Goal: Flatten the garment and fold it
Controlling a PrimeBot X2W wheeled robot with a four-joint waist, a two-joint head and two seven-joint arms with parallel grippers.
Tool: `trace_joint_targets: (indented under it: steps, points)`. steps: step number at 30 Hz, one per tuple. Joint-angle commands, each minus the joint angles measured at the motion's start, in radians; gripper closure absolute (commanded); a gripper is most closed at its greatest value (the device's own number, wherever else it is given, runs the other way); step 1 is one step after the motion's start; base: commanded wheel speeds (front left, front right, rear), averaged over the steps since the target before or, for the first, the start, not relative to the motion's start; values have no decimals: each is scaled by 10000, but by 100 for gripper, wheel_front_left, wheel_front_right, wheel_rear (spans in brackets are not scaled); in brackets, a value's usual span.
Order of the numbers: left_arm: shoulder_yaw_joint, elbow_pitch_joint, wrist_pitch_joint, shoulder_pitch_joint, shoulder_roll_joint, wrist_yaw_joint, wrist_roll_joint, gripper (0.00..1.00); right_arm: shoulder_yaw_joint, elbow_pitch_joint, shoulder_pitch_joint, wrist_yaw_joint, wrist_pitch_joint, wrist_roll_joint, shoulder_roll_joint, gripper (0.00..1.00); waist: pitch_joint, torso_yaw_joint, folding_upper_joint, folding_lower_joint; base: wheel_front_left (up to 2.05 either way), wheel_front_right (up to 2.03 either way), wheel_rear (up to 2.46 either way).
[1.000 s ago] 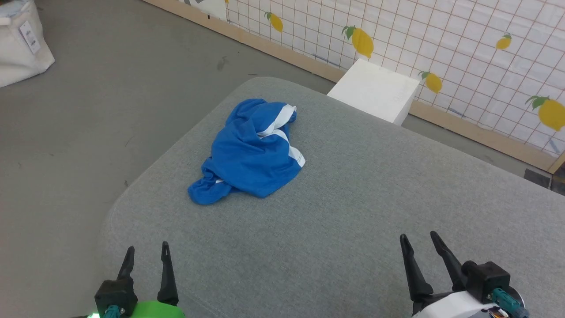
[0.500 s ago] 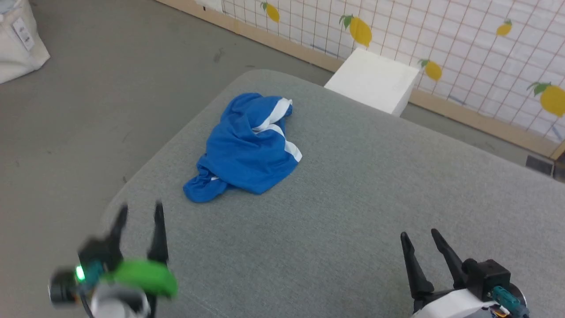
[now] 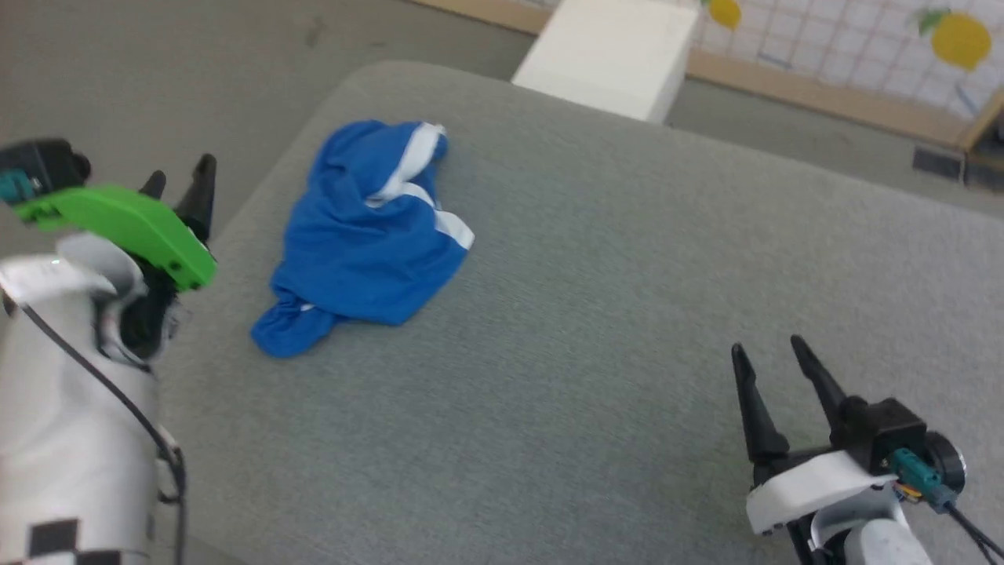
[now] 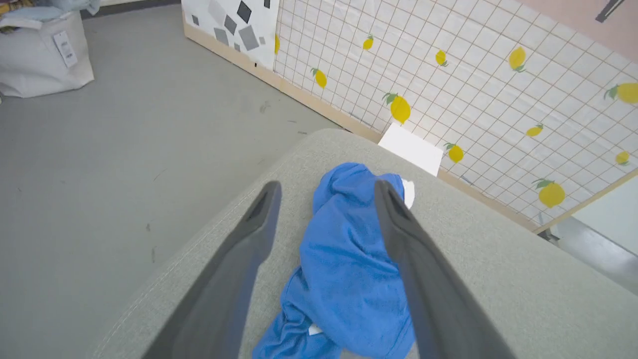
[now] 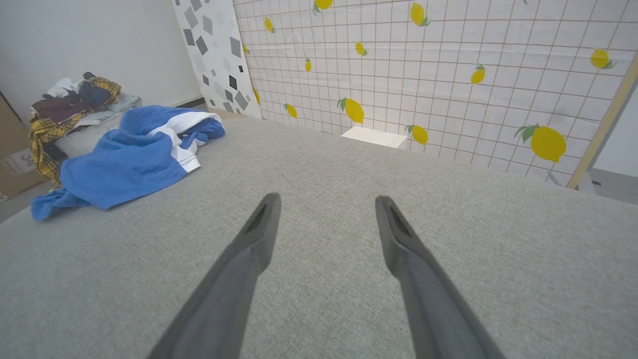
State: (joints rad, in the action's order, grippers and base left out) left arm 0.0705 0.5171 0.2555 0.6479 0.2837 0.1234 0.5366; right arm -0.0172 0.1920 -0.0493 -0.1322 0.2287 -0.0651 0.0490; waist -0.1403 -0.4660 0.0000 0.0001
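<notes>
Blue garment [image 3: 369, 235] bunched, near L hand [image 3: 180, 170], not touching

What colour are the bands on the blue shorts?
White, on the shorts; the right wrist view shows the bands best.

Garment [image 3: 365, 235] lies on cushion [image 3: 596, 329], towards its far left corner. Left gripper [image 3: 181, 170] just left of garment. Right gripper [image 3: 768, 345] well apart, near right. Box [image 3: 608, 55] behind cushion.

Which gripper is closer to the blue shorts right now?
Left. The left gripper hovers open just beside the blue shorts on their left; the right gripper sits open well away across the grey cushion, to their right.
</notes>
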Motion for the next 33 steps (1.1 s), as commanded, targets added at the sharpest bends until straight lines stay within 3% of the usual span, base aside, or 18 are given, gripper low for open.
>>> trace_joint_targets:
  steps: [1,5,9,16,21,22,23,30,33]
  points:
    - [-54,262,580,338,204,62,297,0,80,-128,-199,15,-45,98,12,0,-1191,1065,0,-1,0,0,0]
    - [17,957,2038,910,490,65,985,0,157,-356,-396,15,-143,248,12,0,-1884,1563,0,-1,0,0,0]
    - [-253,1482,3186,1109,374,67,1303,0,386,-582,-487,15,-174,349,12,0,-2309,1801,0,-1,0,0,0]
    - [-787,2230,3662,691,252,-27,1023,0,514,-848,-511,15,-270,501,12,0,-2592,1918,0,-1,0,0,0]
    - [-1105,2637,3223,427,111,-30,737,0,637,-949,-435,15,-355,543,12,0,-2608,1797,0,-1,0,0,0]
    - [-1102,2667,2921,423,68,-22,727,80,642,-964,-429,15,-378,554,12,0,-2603,1757,0,-1,0,0,0]
    - [-1089,2651,2554,432,46,-13,706,100,640,-967,-425,15,-394,560,12,0,-2580,1723,0,-1,0,0,0]
    - [-1004,2073,-1418,1009,377,43,144,100,510,-765,-295,15,-354,421,12,0,-1941,1520,0,-1,0,0,0]
    - [-1039,1789,-2496,1530,479,55,45,100,398,-567,-226,15,-267,265,12,0,-1486,1531,0,-1,0,0,0]
